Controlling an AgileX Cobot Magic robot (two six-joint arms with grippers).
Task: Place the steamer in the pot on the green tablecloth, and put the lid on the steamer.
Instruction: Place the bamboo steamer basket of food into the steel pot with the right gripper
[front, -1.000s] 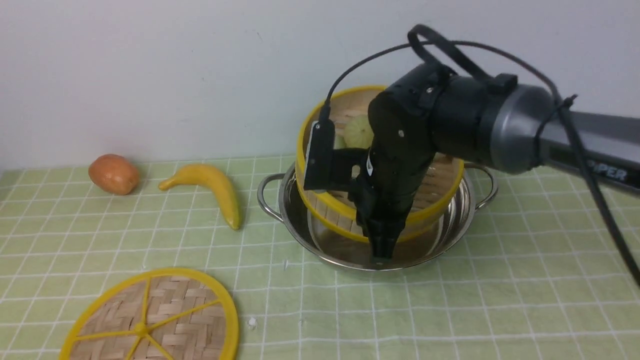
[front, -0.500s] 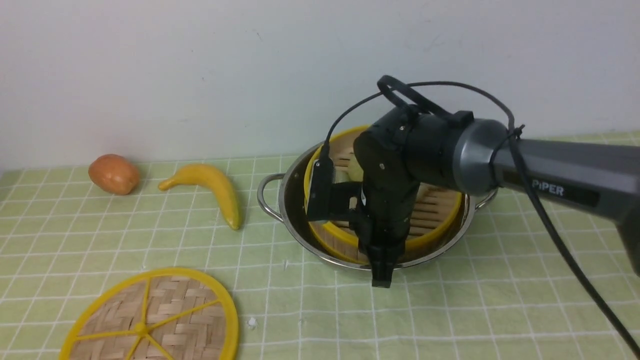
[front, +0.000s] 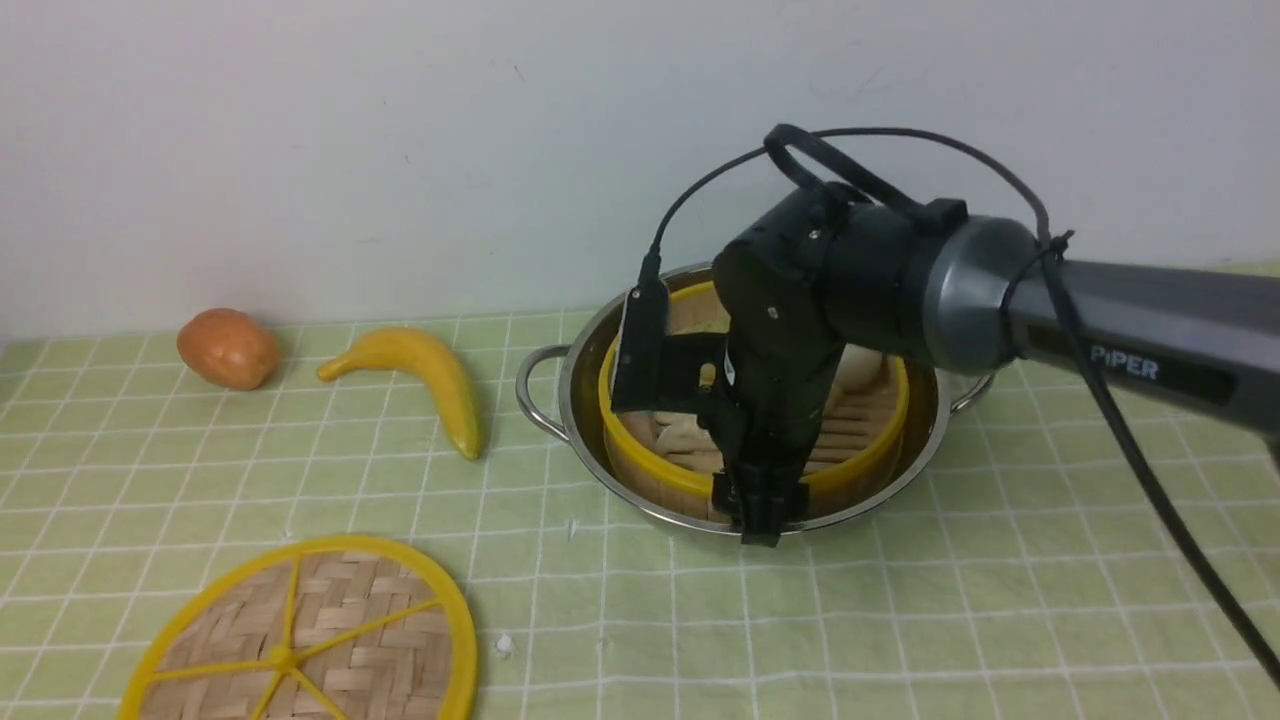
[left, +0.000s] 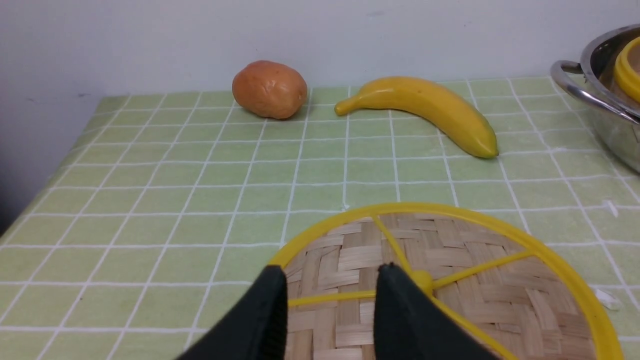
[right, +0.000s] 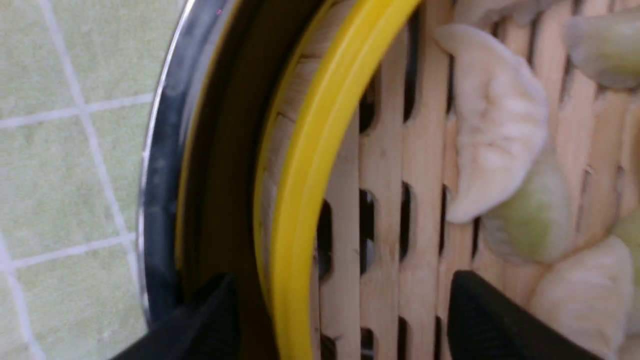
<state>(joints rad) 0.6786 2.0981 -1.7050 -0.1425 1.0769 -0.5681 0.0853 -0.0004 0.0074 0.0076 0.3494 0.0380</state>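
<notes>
Steamer: The round bamboo steamer with a yellow rim and slatted floor (front: 668, 478) now sits level inside the wide, shiny stainless-steel pot (front: 572, 400) on the pale green, white-gridded tablecloth (front: 950, 600) covering the desk. A second ago it hung tilted above the pot.

Right gripper: The right gripper (front: 762, 510) was clamped on the steamer's near wall a second ago. Its black fingers (right: 480, 310) are now spread wide astride the yellow rim and grip nothing.

Cargo: Pale dumplings (right: 492, 145) lie on the slats.

Meaning: The first half of the job looks done, and covering the steamer remains.

Lid: The flat woven-bamboo lid with yellow spokes (front: 300, 640) lies on the cloth, well apart from the pot and untouched.

Left gripper: The left gripper (left: 330, 300) hovers on the near side of the lid, fingers partly apart and holding nothing.

Bystanders: A yellow banana (front: 430, 375) and a brown-orange fruit (front: 228, 347) lie by the wall.

Writing: "PiPER" (front: 1125, 365) is printed in white on the right arm.
</notes>
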